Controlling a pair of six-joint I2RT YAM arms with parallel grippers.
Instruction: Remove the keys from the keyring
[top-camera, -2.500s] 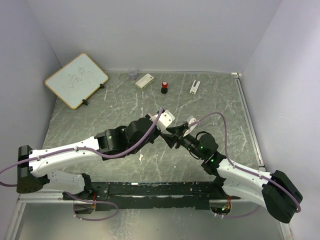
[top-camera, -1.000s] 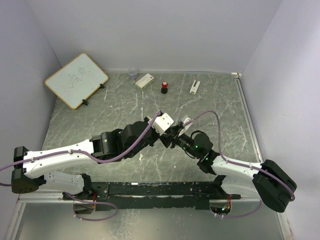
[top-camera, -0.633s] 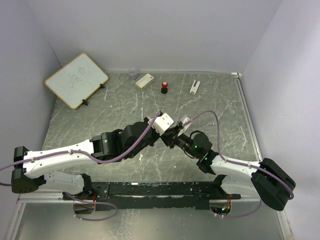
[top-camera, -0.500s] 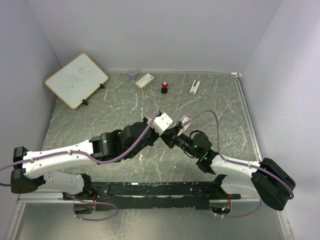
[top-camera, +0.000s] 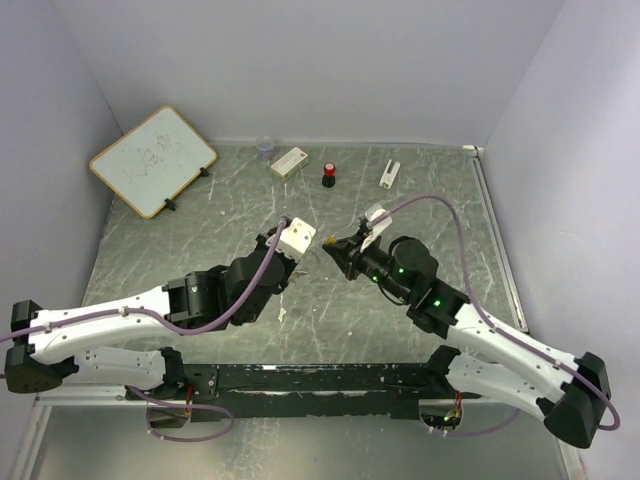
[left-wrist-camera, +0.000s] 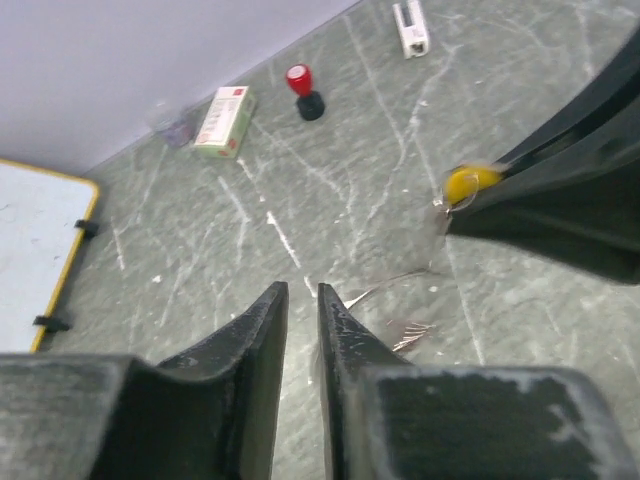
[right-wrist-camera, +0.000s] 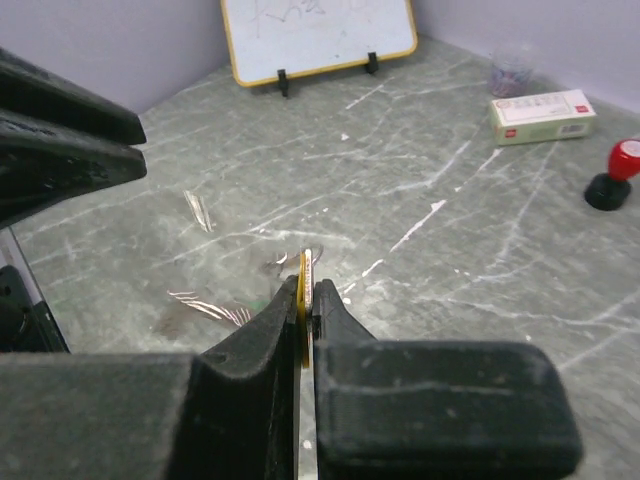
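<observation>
Pinching the yellow key (left-wrist-camera: 470, 183), right fingers (right-wrist-camera: 250, 350) view it edge-on.

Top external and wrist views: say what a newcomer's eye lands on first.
The two arms face each other mid-table, where the right hand pinches a yellow-headed key opposite the left hand. Next come the yellow-framed whiteboard at far left and the red-capped black knob at the far edge.

Soft even overhead light across my feeds, faint shadows beneath the arms, pale glare streaks on the glossy grey-green marbled table (right-wrist-camera: 480, 270), small yellow-orange-headed key (left-wrist-camera: 468, 183) blurred, black left pincer (left-wrist-camera: 300, 290) out of focus up close
</observation>
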